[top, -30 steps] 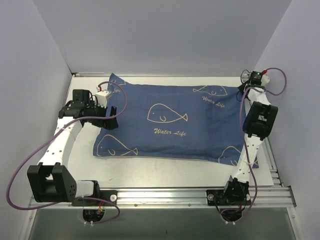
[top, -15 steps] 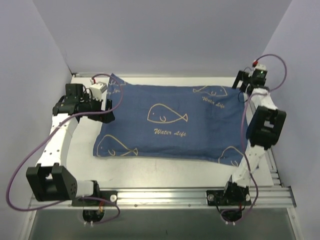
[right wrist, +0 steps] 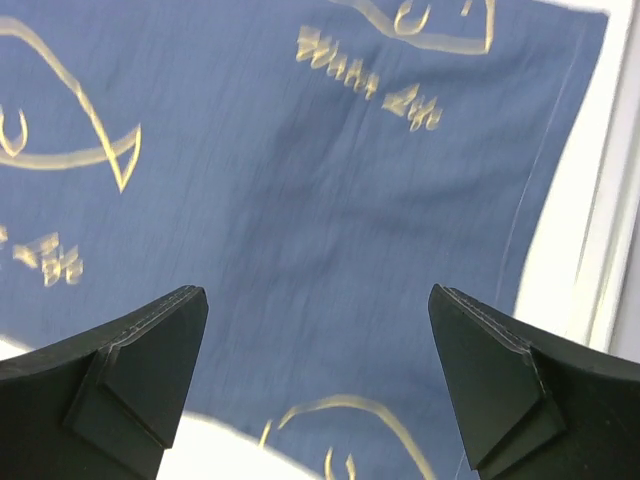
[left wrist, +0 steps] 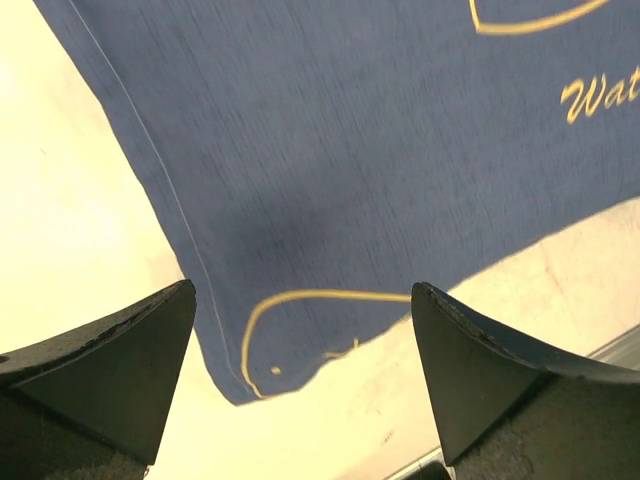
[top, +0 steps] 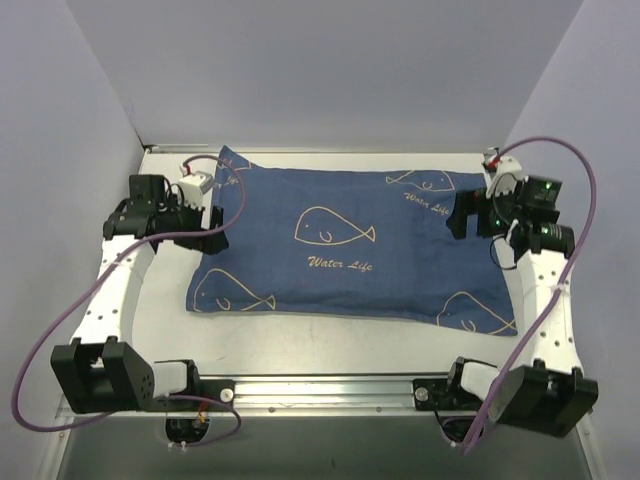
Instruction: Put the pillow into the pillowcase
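Your left claw and right claw gape empty; the pillowcase looks light and limp, so pinch a hem.

Pillowcase matt woven cloth; table smooth.

light: bright, even overhead | shadows: soft | blur: right wrist lettering smeared

A white desk sits inside pale lavender-grey walls at the back and on both sides. An aluminium rail runs along the desk's near edge, with a grey surface below it.
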{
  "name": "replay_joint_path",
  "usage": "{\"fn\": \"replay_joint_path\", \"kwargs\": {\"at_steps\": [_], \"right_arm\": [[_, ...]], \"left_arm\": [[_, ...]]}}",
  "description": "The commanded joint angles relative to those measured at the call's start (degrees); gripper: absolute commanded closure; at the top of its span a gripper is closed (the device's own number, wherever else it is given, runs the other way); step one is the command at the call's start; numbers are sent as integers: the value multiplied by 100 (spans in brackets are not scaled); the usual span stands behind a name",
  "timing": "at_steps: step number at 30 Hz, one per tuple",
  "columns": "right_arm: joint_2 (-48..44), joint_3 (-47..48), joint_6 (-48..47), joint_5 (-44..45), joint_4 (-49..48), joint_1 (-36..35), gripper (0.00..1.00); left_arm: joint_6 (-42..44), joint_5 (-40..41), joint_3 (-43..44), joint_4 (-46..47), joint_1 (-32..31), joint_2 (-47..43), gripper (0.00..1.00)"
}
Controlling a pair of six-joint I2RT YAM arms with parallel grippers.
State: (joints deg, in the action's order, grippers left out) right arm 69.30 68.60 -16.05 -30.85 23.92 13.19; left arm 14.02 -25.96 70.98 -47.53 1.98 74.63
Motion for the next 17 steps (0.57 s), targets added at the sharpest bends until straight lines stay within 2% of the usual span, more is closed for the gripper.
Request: {"fn": "replay_joint_path", "kwargs": {"at_steps": [1,7,12,17], "right_arm": [[-554,-731,-301,209,1176,-9,0],[-1892,-1927,-135,221,1246,-370,0],[-2279,-2333,15,71,1299,-291,0],[-2368,-2316,85,-79,1334,-282,0]], "left_arm": [[170,-7,-443,226,13,-545,3],[250,117,-1314,314,-48,-1292,3],[277,327,-1727,306,-84,-1697,3],[356,372,-1754,227,-92,-1987,2]]}}
